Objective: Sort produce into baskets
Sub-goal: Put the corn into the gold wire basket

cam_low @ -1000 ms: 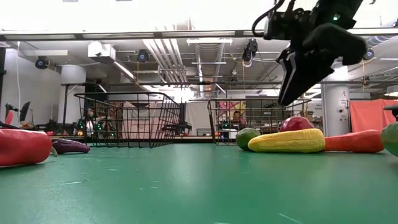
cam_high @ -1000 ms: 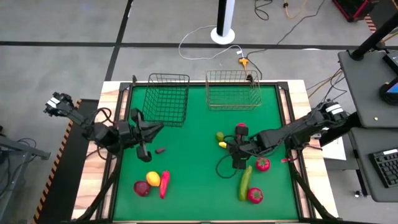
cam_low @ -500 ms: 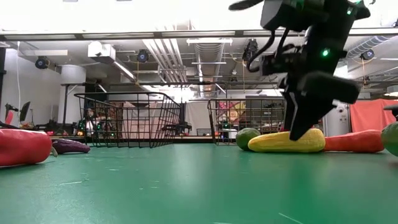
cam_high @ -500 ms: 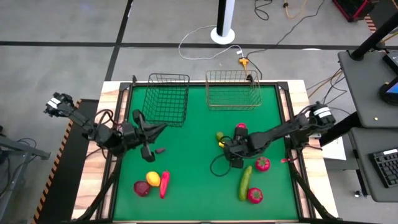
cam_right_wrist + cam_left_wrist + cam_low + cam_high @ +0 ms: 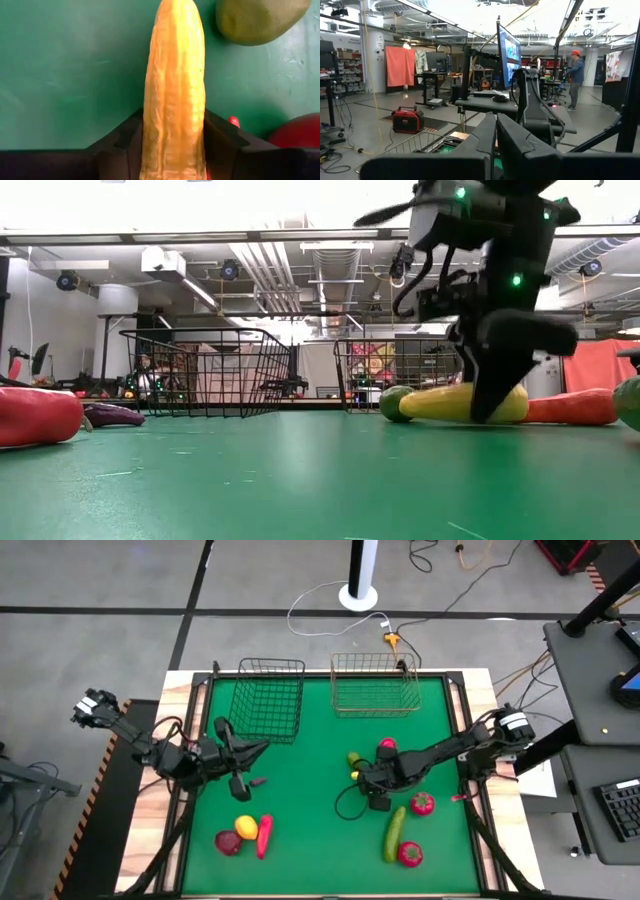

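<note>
My right gripper (image 5: 366, 776) is down at the table's middle, shut on a yellow corn cob (image 5: 174, 75) that lies on the green mat beside a green round fruit (image 5: 260, 20); both show in the low view (image 5: 490, 405). My left gripper (image 5: 245, 762) is shut and empty, held above the mat near the black wire basket (image 5: 270, 698), and its fingers (image 5: 487, 132) look out into the room. A small purple eggplant (image 5: 257, 781) lies just near of it. The silvery basket (image 5: 375, 683) stands at the far edge. My right gripper pinches the corn cob's two long sides (image 5: 150, 135) between its two fingers (image 5: 220, 140), coming from above and lying across the cob. The hold is back from the cob's tapered tip (image 5: 176, 10), which sticks out ahead. The cob lies flat on the mat.
A red fruit (image 5: 387, 745) lies just far of the right gripper. A cucumber (image 5: 394, 832) and two red fruits (image 5: 422, 804) (image 5: 410, 854) lie near right. A lemon (image 5: 246, 827), a red pepper (image 5: 264, 836) and a dark red fruit (image 5: 228, 842) lie near left.
My right gripper has come down from above the mat and a little toward the table's left, onto the yellow corn cob, its fingers now on either side of it. The cob has stayed where it lay.
</note>
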